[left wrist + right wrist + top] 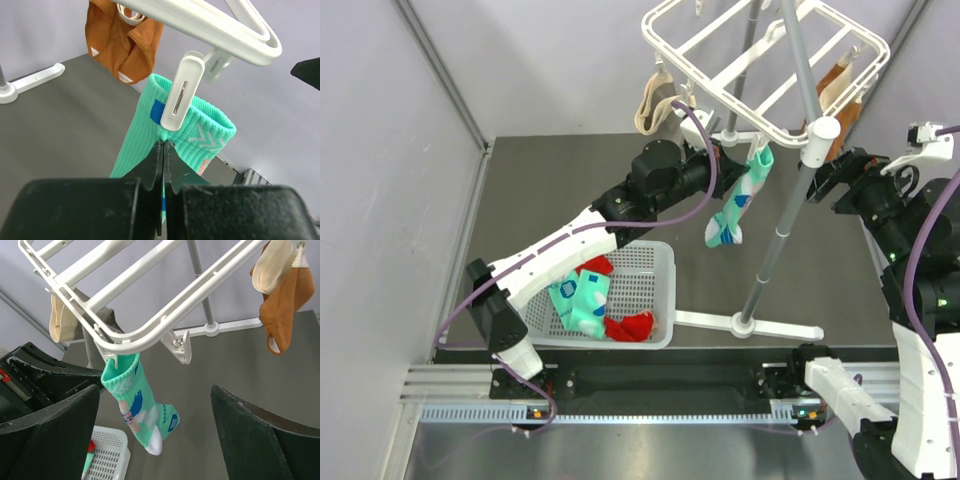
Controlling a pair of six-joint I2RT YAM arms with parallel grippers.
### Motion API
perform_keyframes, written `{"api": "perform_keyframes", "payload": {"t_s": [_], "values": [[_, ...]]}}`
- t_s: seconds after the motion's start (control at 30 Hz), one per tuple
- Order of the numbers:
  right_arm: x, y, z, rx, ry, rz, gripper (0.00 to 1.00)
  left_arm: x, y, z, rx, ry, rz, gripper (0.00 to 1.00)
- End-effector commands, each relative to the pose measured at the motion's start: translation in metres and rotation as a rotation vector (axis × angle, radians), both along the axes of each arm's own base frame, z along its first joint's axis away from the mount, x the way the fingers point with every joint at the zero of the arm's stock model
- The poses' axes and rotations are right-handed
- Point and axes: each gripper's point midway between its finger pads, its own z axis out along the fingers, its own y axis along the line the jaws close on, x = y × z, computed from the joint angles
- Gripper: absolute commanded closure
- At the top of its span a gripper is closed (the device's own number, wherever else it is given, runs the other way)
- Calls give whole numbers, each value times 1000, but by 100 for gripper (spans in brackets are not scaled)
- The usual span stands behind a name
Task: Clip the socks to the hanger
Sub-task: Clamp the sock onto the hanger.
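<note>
A mint-green sock (738,205) hangs by its cuff from a white clip (181,92) on the near edge of the white hanger (760,60). My left gripper (745,168) is shut on this sock's cuff just below the clip; in the left wrist view (164,145) the fingers are pressed together on the green fabric (145,135). My right gripper (823,178) is open and empty, to the right of the pole. Its wrist view shows the sock (135,400) hanging ahead between its wide fingers. Another mint-green sock (582,300) and red socks (630,325) lie in the basket.
The white perforated basket (660,290) sits under my left arm. The grey pole (785,200) and its white foot (760,325) stand between the arms. Beige socks (652,100) and orange-brown socks (840,85) hang on the hanger. An empty clip (181,347) hangs beside the green sock.
</note>
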Motion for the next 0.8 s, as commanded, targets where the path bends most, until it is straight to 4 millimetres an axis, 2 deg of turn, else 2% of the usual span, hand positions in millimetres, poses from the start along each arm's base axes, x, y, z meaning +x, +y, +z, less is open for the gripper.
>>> {"api": "perform_keyframes", "payload": {"t_s": [0.0, 0.03, 0.1, 0.17, 0.2, 0.27, 0.4, 0.5, 0.57, 0.7, 0.77], "values": [[3, 0, 9, 4, -32, -7, 13, -3, 13, 34, -49, -50, 35, 100], [4, 0, 9, -9, -38, 0, 15, -3, 16, 30, -37, -48, 40, 100], [7, 2, 11, -21, -40, 9, 24, -2, 26, 36, -46, -49, 77, 100], [11, 8, 13, -37, -46, 47, 32, -5, 33, 45, -55, -62, 85, 100], [12, 11, 15, -41, -53, 67, 34, -6, 36, 41, -36, -51, 88, 100], [11, 25, 18, -50, -76, 149, 37, -9, 43, 48, -38, -64, 98, 100], [11, 40, 20, -44, -82, 241, 38, -11, 56, 57, -19, -94, 127, 100], [14, 43, 19, -36, -77, 251, 28, -13, 63, 62, -16, -104, 135, 100], [17, 42, 18, -41, -75, 248, 25, -15, 67, 68, -27, -113, 137, 100], [21, 45, 20, -62, -84, 270, 24, -12, 70, 68, -14, -118, 153, 100], [20, 55, 21, -64, -98, 331, 23, -11, 73, 70, -19, -121, 161, 100]]}}
